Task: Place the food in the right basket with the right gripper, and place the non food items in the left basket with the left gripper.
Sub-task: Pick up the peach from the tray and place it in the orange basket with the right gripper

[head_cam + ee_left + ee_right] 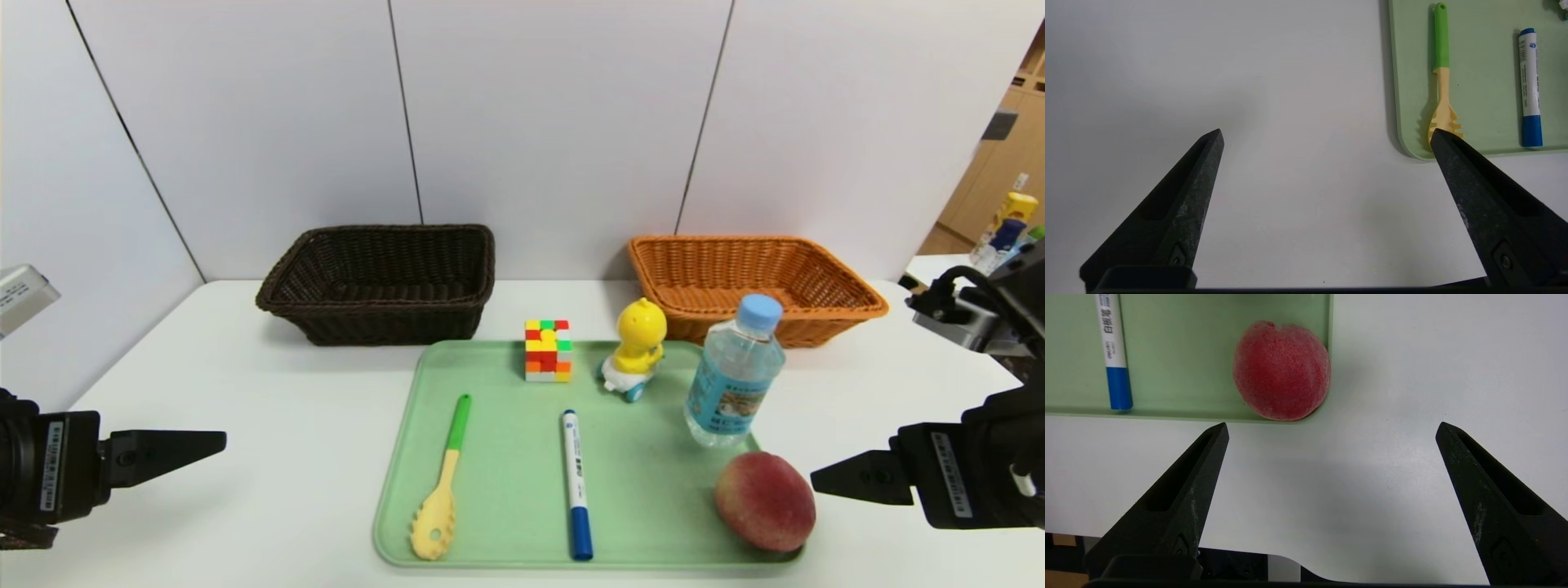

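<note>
On the green tray (506,490) lie a green-handled pasta spoon (441,482), a blue-capped marker (576,486), a puzzle cube (548,350), a yellow duck toy (635,346), a water bottle (733,374) and a peach (765,501). The dark brown left basket (382,282) and the orange right basket (747,282) stand behind, both holding nothing. My left gripper (214,443) hovers open left of the tray, over bare table (1325,136). My right gripper (820,482) is open just right of the peach (1281,370), holding nothing (1331,428).
The white table (269,425) runs to a white panel wall behind the baskets. Its near edge (1274,551) lies close under my right gripper. Bottles stand on another surface at the far right (1008,224).
</note>
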`<action>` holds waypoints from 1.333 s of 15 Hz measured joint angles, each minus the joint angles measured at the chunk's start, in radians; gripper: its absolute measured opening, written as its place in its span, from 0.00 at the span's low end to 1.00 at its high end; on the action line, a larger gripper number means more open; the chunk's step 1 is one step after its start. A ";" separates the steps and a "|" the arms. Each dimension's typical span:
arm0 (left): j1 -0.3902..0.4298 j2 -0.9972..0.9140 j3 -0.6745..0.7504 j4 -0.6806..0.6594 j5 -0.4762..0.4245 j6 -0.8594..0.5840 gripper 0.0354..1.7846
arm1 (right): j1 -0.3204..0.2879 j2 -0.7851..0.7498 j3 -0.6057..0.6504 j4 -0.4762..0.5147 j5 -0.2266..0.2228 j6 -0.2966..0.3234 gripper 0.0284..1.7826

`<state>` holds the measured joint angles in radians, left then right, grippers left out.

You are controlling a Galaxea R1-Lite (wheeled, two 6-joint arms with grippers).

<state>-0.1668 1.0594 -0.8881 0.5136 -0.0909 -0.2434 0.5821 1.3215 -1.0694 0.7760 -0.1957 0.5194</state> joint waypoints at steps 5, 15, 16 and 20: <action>-0.002 -0.006 0.007 -0.001 -0.004 0.002 1.00 | 0.006 0.037 0.152 -0.270 0.000 -0.009 0.98; -0.003 -0.006 0.022 -0.003 -0.007 0.001 1.00 | 0.062 0.183 0.140 -0.282 -0.053 -0.005 0.98; -0.003 -0.007 0.022 -0.002 -0.007 0.001 1.00 | 0.066 0.196 0.133 -0.282 -0.055 -0.005 0.98; -0.003 -0.011 0.029 -0.003 -0.010 0.001 1.00 | 0.074 0.246 0.103 -0.285 -0.063 -0.004 0.98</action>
<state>-0.1702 1.0481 -0.8587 0.5109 -0.1004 -0.2419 0.6557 1.5677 -0.9668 0.4906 -0.2583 0.5157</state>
